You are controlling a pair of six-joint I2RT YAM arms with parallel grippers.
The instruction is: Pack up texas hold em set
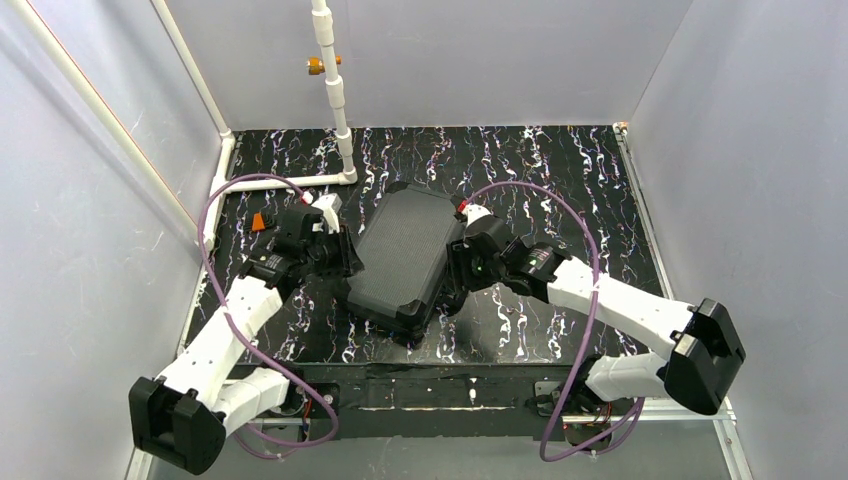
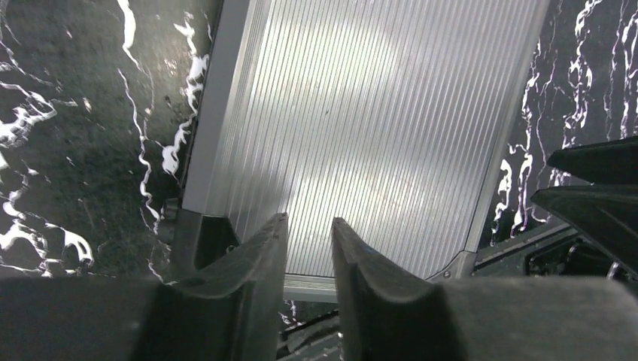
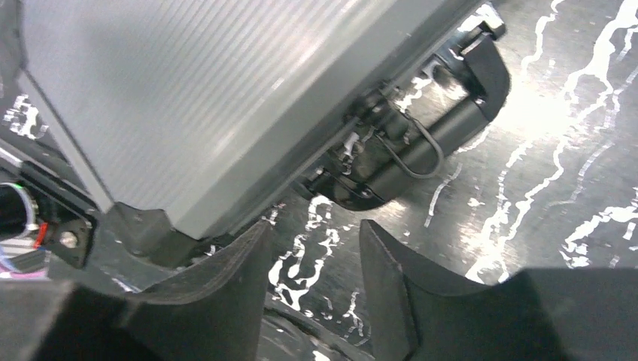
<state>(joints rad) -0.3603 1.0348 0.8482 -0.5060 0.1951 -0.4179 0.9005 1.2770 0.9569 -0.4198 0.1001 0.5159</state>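
The black case (image 1: 400,255) lies shut and flat in the middle of the table, tilted slightly. Its ribbed lid fills the left wrist view (image 2: 361,128). Its handle (image 3: 421,150) shows on the side facing the right wrist camera. My left gripper (image 1: 345,255) is at the case's left edge, its jaws a little apart and empty (image 2: 310,222). My right gripper (image 1: 452,265) is at the case's right edge, open and empty over bare table (image 3: 316,226). Cards, chips and dice are out of view.
A small red-orange piece (image 1: 259,222) lies on the table behind my left wrist. A white pipe (image 1: 335,90) stands at the back left, with a foot along the table. Grey walls close in three sides of the marbled black table (image 1: 560,170).
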